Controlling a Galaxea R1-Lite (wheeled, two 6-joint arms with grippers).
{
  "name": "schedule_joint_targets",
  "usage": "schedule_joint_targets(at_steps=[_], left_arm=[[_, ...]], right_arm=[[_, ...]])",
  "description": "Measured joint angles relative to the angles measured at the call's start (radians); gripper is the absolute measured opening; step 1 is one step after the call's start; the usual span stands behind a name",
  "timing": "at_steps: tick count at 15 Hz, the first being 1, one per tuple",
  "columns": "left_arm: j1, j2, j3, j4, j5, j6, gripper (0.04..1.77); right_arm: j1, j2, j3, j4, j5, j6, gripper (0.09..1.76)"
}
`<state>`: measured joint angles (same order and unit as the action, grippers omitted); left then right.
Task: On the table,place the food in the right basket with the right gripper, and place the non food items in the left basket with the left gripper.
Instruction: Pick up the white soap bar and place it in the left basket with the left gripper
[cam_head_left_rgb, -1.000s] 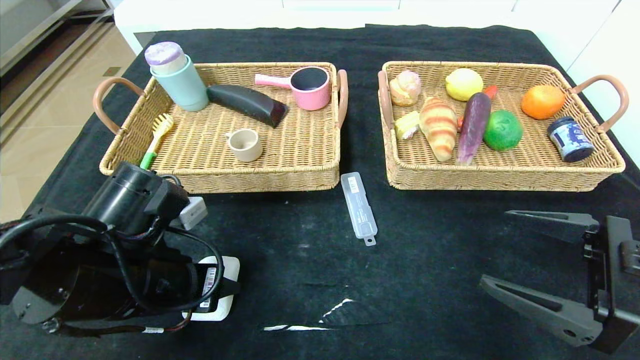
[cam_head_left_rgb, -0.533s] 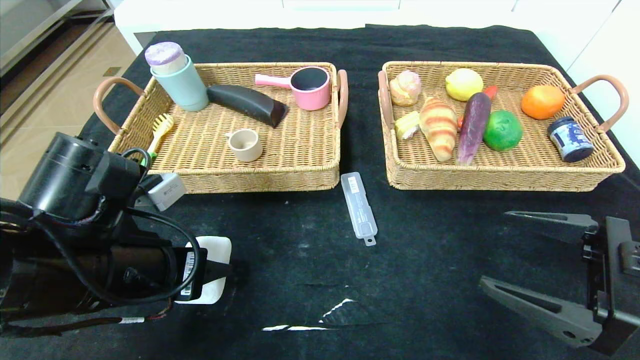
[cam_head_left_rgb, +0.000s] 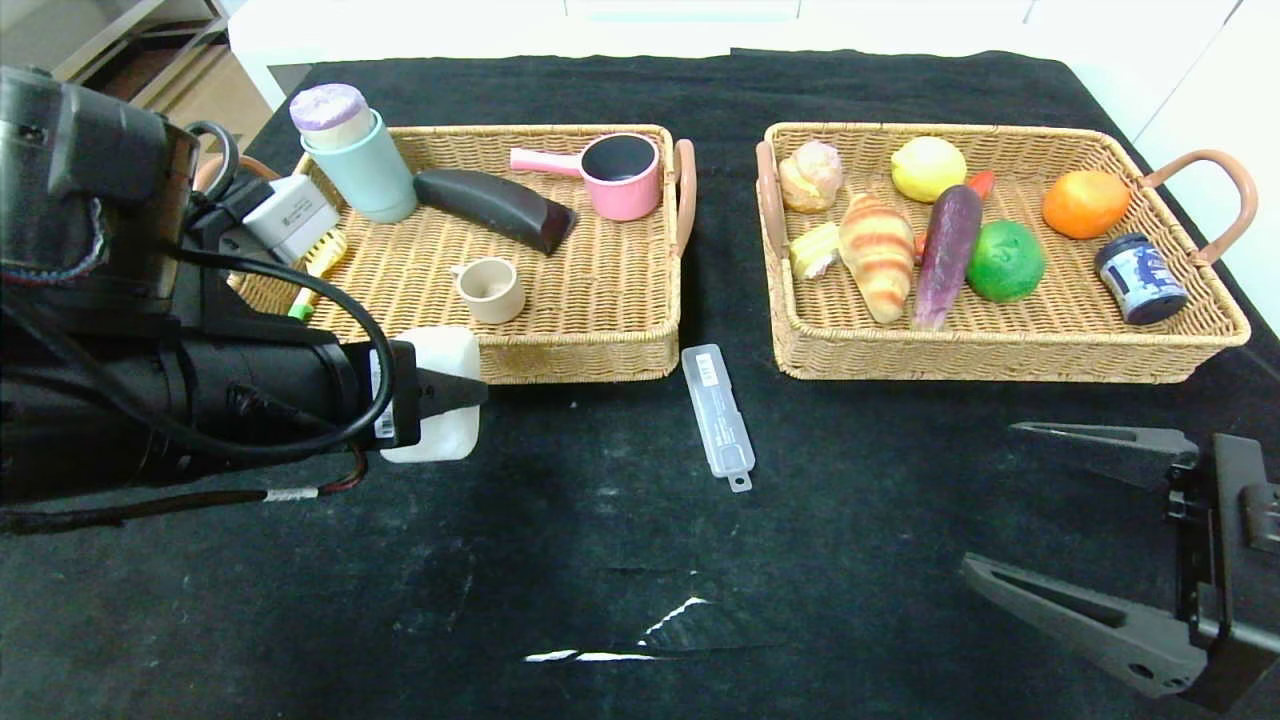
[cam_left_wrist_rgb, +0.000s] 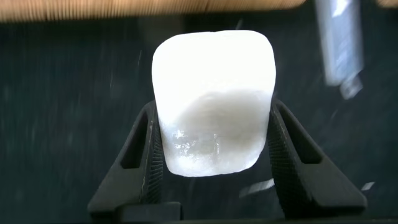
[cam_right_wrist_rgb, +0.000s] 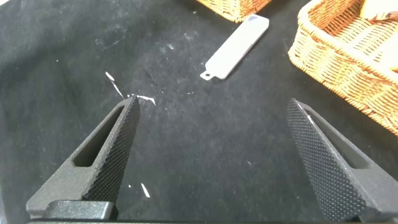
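Left wrist view shows a white block (cam_left_wrist_rgb: 213, 102) pinched between the two dark fingers (cam_left_wrist_rgb: 140, 165) of the left gripper (cam_left_wrist_rgb: 214, 158), one pad on each side of it, with black cloth beneath. In the head view the same white block (cam_head_left_rgb: 440, 390) sits in the left gripper (cam_head_left_rgb: 445, 392) over the black table (cam_head_left_rgb: 600, 560), right at the near rim of the left basket (cam_head_left_rgb: 560, 360), toward that rim's left half.

The left basket holds a teal cup (cam_head_left_rgb: 365, 175) with a purple-topped thing in it at the far left corner, a dark curved object (cam_head_left_rgb: 497, 208), a pink pot (cam_head_left_rgb: 615, 172) at the far right, a small beige cup (cam_head_left_rgb: 490, 289) and a yellow-headed brush (cam_head_left_rgb: 318, 262) along the left wall.

Between the two baskets, on the cloth, lies a clear plastic case (cam_head_left_rgb: 718, 413), lengthwise from far to near.

The right basket (cam_head_left_rgb: 1000, 360) holds a croissant (cam_head_left_rgb: 877, 255), a purple eggplant (cam_head_left_rgb: 945, 252), a lemon (cam_head_left_rgb: 928, 167), a green lime (cam_head_left_rgb: 1006, 260), an orange (cam_head_left_rgb: 1084, 202), a small dark jar (cam_head_left_rgb: 1140, 277), a cake slice (cam_head_left_rgb: 815, 250) and a pale pastry (cam_head_left_rgb: 810, 175).

The right gripper (cam_head_left_rgb: 1085, 525) hangs low over the near right of the table, its fingers (cam_right_wrist_rgb: 115, 152) spread wide with nothing between them.
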<state>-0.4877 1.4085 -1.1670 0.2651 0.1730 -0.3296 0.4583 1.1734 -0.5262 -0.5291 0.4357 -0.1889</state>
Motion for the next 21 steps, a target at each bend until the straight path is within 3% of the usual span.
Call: schedule_joint_targets(at_steps=[4, 8, 21], left_arm=[[0.002, 0.056, -0.070, -0.086, 0.000, 0.039, 1.01], [0.012, 0.119, -0.117, -0.238, 0.001, 0.064, 1.01], [0.046, 0.323, -0.289, -0.402, 0.009, 0.089, 1.01]], right_arm=[[-0.005, -0.007, -0.003, 0.000, 0.000, 0.000, 1.71], [-0.007, -0.012, -0.004, -0.001, 0.000, 0.000, 1.71], [-0.009, -0.027, -0.006, 0.000, -0.001, 0.001, 1.71]])
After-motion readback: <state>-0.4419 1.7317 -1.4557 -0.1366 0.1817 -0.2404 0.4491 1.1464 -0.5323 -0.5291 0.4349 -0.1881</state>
